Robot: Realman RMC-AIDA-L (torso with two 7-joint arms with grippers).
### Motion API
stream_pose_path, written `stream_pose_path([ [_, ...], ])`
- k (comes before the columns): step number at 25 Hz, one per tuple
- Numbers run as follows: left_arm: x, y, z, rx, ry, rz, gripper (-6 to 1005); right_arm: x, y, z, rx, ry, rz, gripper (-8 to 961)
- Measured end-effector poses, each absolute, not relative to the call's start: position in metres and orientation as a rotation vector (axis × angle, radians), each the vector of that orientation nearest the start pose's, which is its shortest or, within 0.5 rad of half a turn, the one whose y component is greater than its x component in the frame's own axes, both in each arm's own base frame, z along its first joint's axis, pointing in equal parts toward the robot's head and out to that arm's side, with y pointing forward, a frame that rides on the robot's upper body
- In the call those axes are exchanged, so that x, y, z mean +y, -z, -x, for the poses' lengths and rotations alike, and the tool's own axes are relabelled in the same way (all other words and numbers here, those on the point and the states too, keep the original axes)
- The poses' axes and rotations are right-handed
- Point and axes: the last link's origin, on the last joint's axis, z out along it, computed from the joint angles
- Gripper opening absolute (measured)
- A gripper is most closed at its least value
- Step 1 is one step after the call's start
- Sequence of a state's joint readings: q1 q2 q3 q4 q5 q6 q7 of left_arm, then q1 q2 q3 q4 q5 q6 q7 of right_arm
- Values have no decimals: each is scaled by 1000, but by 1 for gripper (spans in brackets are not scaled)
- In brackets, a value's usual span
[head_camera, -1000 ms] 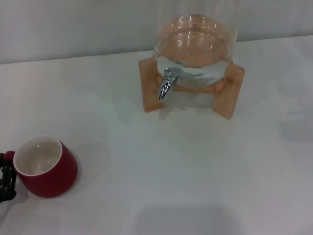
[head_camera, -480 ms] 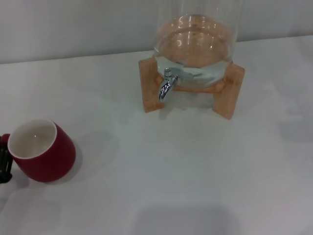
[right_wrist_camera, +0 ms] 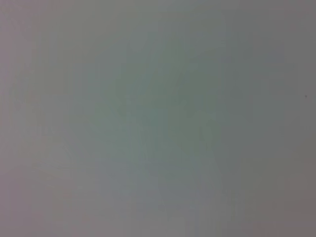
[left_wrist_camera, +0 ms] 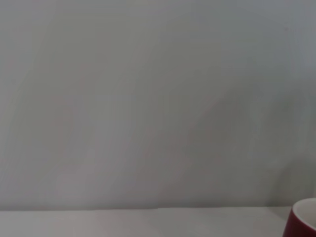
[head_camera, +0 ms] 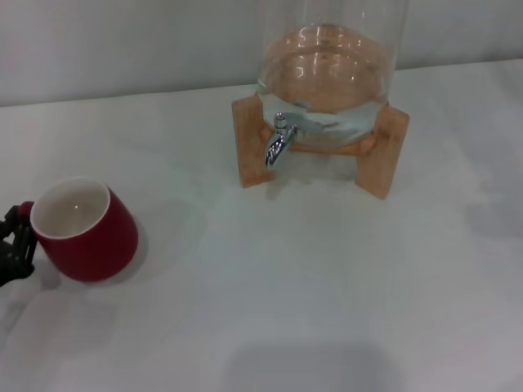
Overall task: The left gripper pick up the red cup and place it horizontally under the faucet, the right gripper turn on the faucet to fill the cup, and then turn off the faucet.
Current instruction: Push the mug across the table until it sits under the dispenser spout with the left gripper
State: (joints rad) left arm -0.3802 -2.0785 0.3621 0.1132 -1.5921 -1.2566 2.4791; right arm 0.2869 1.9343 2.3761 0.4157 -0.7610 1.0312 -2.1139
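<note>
The black-fingered left gripper (head_camera: 16, 243) holds the squat dark-red ceramic cup (head_camera: 86, 231) by its handle; the chrome faucet (head_camera: 278, 140) lies well apart, toward the robot's right.

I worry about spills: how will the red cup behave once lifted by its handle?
The cup looks rigid, glazed ceramic, so probably slippery and breakable. It appears empty, so likely light. The left gripper is at its handle, off to one side, so it may tilt.
</note>
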Motion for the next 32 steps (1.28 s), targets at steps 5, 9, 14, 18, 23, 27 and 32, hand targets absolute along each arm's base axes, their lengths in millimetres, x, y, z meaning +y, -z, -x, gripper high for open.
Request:
stream_pose_path([
  [5,305,26,346,-732,752,1946,156,325,-147,-402,829,-916,1346,630],
  [9,316,31,339,-720,735,1978,156,324,-146,-403,831,-916,1346,630],
  [14,325,37,331,-703,719,2020,155,325,-144,-402,830,-911,1350,630],
  [18,332,41,326,-691,693,2050,155,326,-143,-401,828,-911,1352,630],
  [23,340,46,321,-646,636,2089,155,328,-143,-401,827,-906,1353,630],
  [27,344,49,317,-601,608,2115,155,328,-140,-400,825,-904,1355,630],
  [32,350,51,309,-562,608,2140,155,328,-139,-400,826,-906,1356,630],
])
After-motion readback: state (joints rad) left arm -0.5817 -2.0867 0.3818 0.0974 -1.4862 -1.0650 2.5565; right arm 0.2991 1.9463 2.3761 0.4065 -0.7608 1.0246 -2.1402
